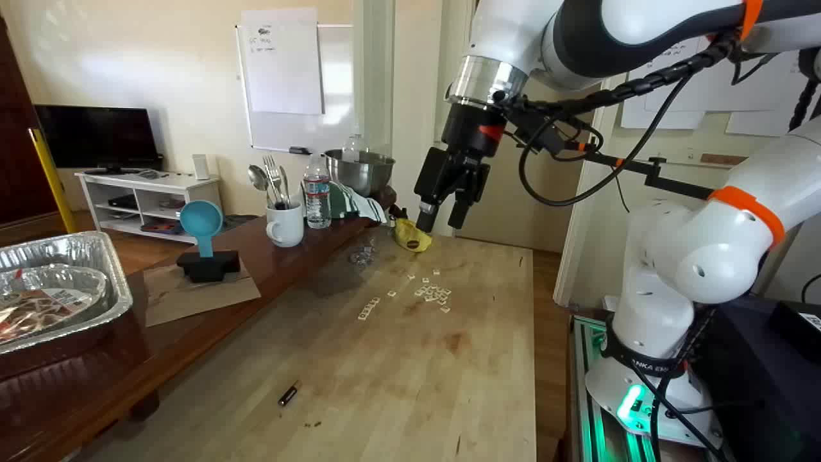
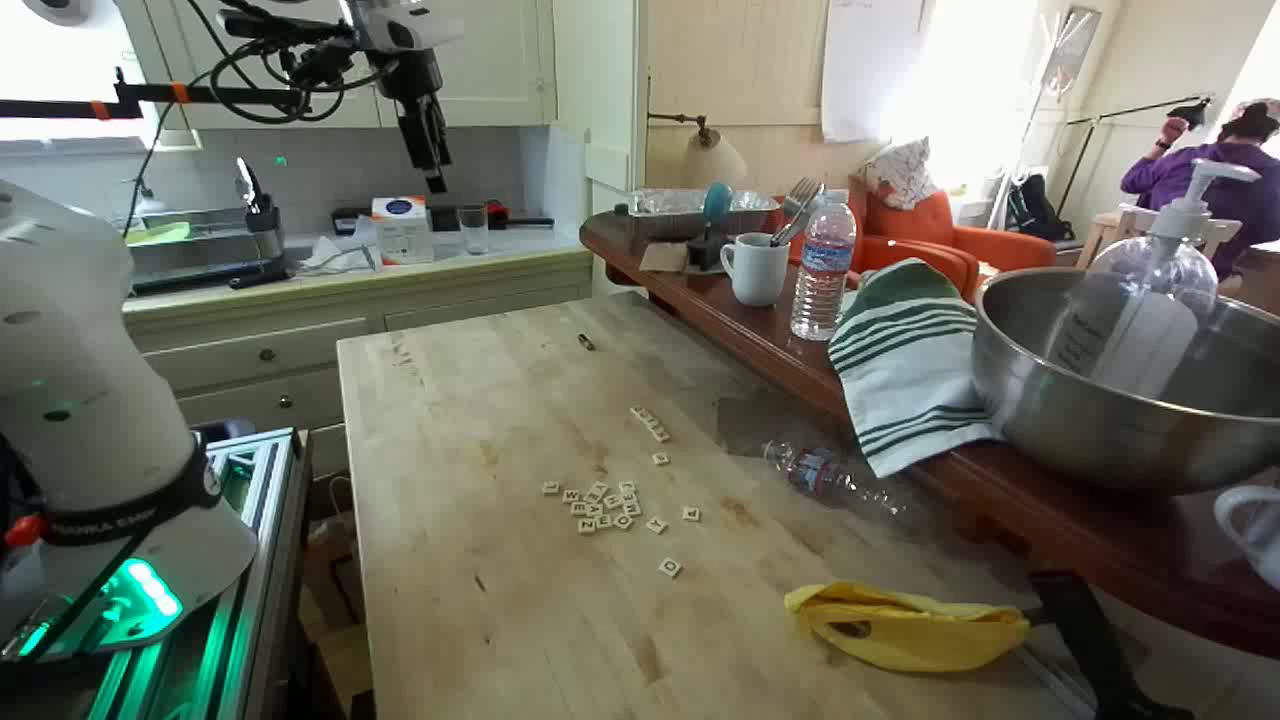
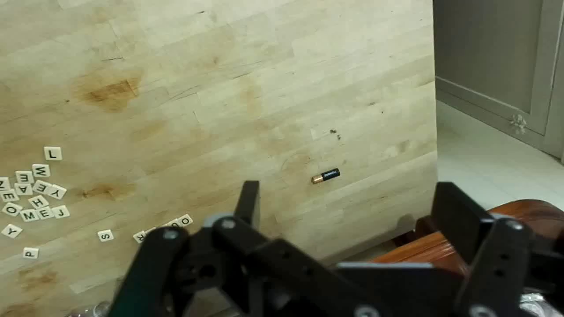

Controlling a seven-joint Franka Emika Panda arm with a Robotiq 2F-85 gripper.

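My gripper (image 3: 349, 184) is held high above the pale wooden table (image 3: 185, 97), its fingers wide apart with nothing between them. A small black and copper battery (image 3: 325, 175) lies on the tabletop, appearing in the gap between the fingers but far below them. It shows in both exterior views, lying apart from the letter tiles. A cluster of white letter tiles (image 2: 597, 505) sits mid-table, with a few strays around it. Several more form a short row (image 2: 650, 424), partly hidden behind a finger in the wrist view. A yellow banana-like pouch (image 2: 910, 630) rests near the table's end.
A raised red-brown counter (image 1: 282, 276) runs along one side. It bears a white mug (image 1: 285, 226) with cutlery, a water bottle (image 1: 317, 196), a steel bowl (image 2: 1020, 380), a striped towel (image 2: 905, 370), a blue scoop (image 1: 201, 221) and a foil tray (image 1: 118, 276). A clear bottle (image 2: 815, 470) lies beneath its edge.
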